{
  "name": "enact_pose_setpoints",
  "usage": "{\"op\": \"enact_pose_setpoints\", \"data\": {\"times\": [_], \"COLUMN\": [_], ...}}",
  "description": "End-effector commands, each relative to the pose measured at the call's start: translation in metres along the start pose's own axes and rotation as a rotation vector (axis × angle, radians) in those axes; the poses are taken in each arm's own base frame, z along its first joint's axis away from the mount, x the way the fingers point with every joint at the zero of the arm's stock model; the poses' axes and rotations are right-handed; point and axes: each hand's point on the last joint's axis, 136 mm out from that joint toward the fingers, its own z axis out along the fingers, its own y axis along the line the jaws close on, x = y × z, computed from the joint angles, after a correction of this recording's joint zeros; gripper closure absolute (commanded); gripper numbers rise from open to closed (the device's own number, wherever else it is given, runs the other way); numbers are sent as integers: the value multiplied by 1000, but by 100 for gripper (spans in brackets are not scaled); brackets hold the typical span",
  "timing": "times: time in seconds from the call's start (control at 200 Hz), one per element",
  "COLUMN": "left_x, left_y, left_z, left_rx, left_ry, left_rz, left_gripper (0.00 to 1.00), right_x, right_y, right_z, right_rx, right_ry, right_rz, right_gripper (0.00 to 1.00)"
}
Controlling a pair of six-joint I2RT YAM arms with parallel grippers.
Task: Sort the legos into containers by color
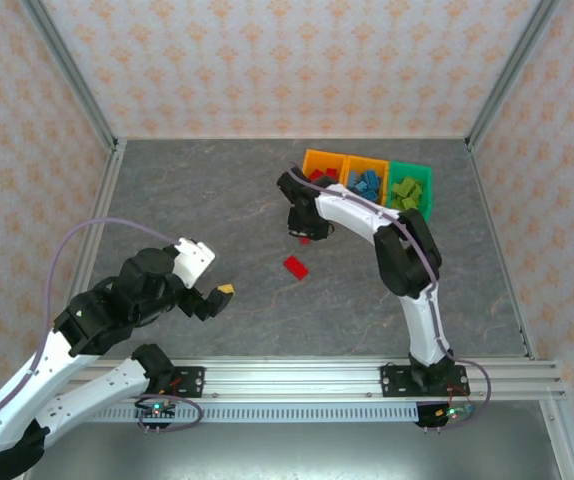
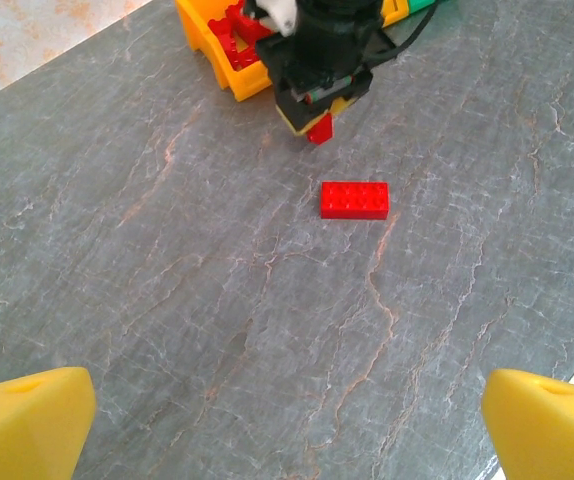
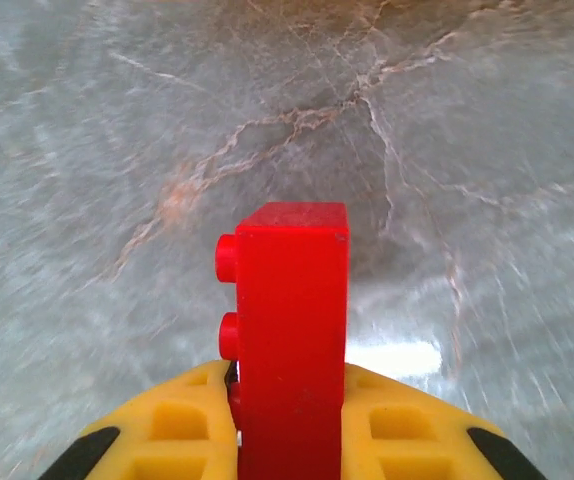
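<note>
Flat red lego lying alone, second red lego edge-up in right claw, joined bins holding red, blue, green
</note>
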Motion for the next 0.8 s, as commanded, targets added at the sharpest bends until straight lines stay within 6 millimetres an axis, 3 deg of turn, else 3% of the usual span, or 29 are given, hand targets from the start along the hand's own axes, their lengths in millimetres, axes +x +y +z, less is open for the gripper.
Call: {"op": "enact_pose_setpoints", "data": {"times": [0.0,0.115,0.235,0.385,0.505,0.566,0.596,0.656,0.796], "left_x": [-1,-3,-3,0,1,0,-1,-3,-14], "left_y": [5,3,3,8,11,10,8,4,-10], "left_z": [2,4,3,-3,-5,-2,1,7,27], "left_rx": [-26,-17,-17,-40,-59,-53,-45,-23,52], "left_ry": [0,2,5,4,-2,-3,2,15,34], "left_rz": [1,6,-2,-28,-42,-44,-43,-41,-18], "left_gripper": [0,0,0,0,0,0,0,0,0], "right_x": [-42,-86,-127,-165,-176,-179,-181,-180,-168], "right_y": [5,-11,-30,-22,-12,-13,-13,-14,-18], "right_z": [-72,-95,-78,-57,-44,-46,-50,-62,-104], "right_rx": [-76,-42,2,-45,-76,-73,-79,-90,-121], "right_ry": [-213,-315,-326,-294,-255,-258,-262,-267,-278], "right_rz": [68,139,203,202,168,162,166,170,155], "right_gripper": [84,84,85,82,72,58,48,39,32]}}
